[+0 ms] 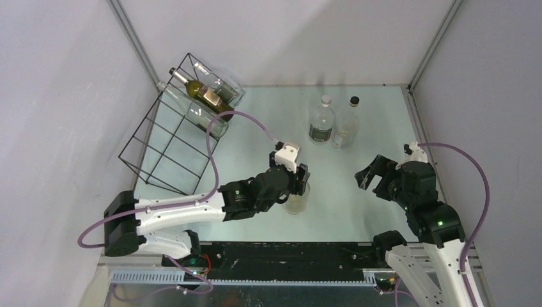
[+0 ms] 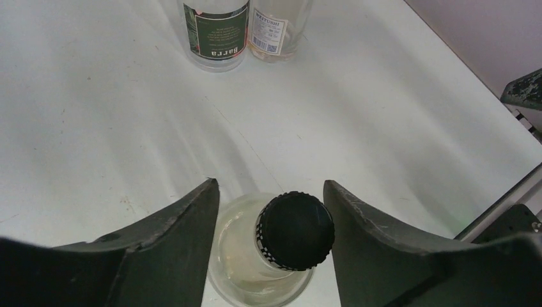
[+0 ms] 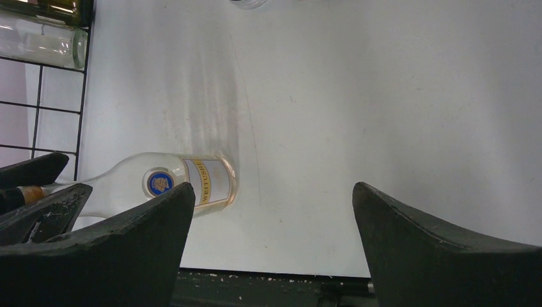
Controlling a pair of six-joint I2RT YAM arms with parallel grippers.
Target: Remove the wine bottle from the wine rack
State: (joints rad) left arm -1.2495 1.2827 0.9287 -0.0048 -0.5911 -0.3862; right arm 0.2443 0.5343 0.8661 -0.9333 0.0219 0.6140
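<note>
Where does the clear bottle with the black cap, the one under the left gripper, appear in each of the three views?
Top external: the clear bottle stands at centre, under the left gripper.
Left wrist: bottom centre, its black cap seen from above between the fingers.
Right wrist: lower left, sideways in the picture, its label showing.
Shared landmark: the left gripper around the bottle's neck.

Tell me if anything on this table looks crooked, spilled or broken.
The wine rack at the far left sits skewed to the edges of the table, with bottles lying across its far top corner. No spill or breakage shows.
</note>
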